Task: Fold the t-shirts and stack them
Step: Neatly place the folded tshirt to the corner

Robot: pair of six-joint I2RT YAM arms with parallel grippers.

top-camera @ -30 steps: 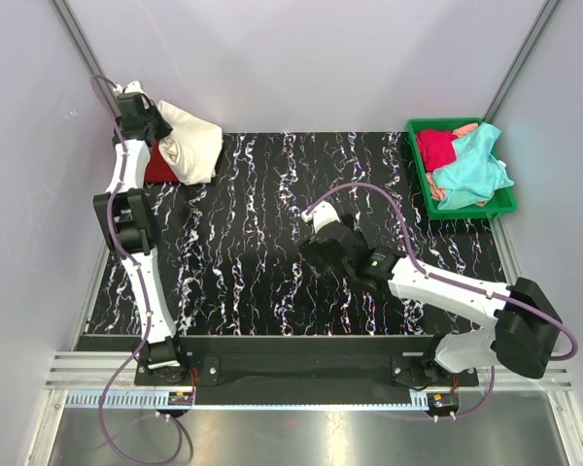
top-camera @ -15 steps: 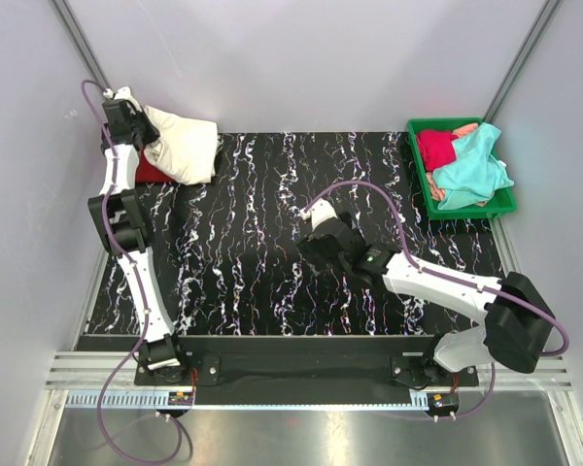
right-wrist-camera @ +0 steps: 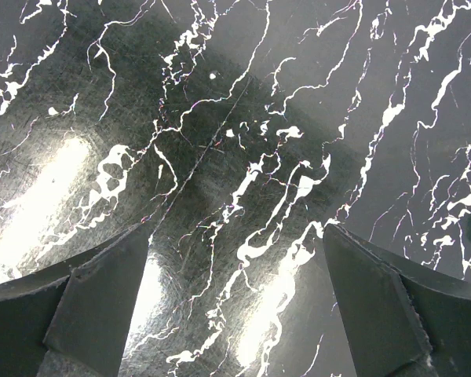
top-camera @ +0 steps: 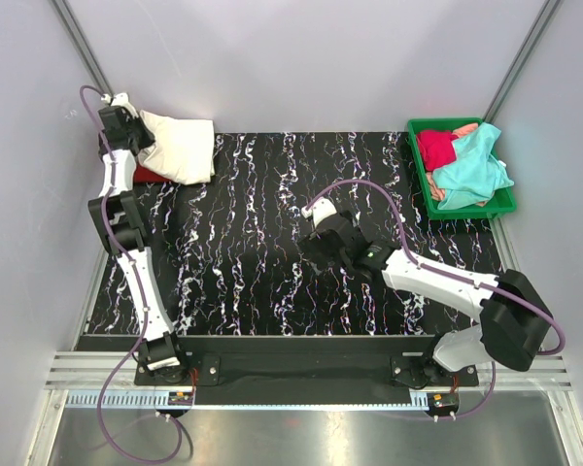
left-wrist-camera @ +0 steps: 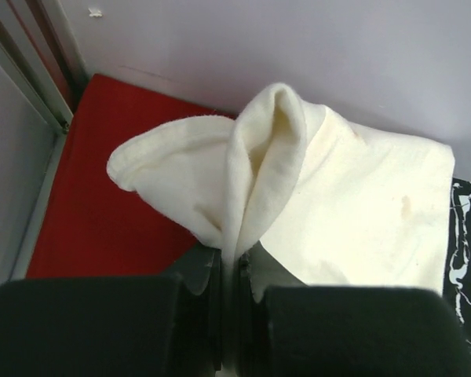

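Observation:
A folded cream-white t-shirt (top-camera: 183,148) lies at the table's back left corner, on top of a red t-shirt (top-camera: 147,176). My left gripper (top-camera: 136,129) is shut on a pinched ridge of the cream cloth (left-wrist-camera: 337,212), with the red shirt (left-wrist-camera: 102,212) showing beneath at the left. In the wrist view the left gripper (left-wrist-camera: 234,263) has the fold squeezed between its jaws. A teal t-shirt (top-camera: 471,170) and a crimson one (top-camera: 434,148) are heaped in the tray. My right gripper (top-camera: 314,249) hovers open over the bare mat, and the right gripper (right-wrist-camera: 235,243) holds nothing.
The green tray (top-camera: 415,165) stands at the back right, on the black marbled mat (top-camera: 233,262). Grey walls close in behind and to the left of the shirt pile. The right arm lies across the mat's right half.
The left gripper has pulled the cream shirt a little to the left, lowering it over the red one. The right arm has barely shifted.

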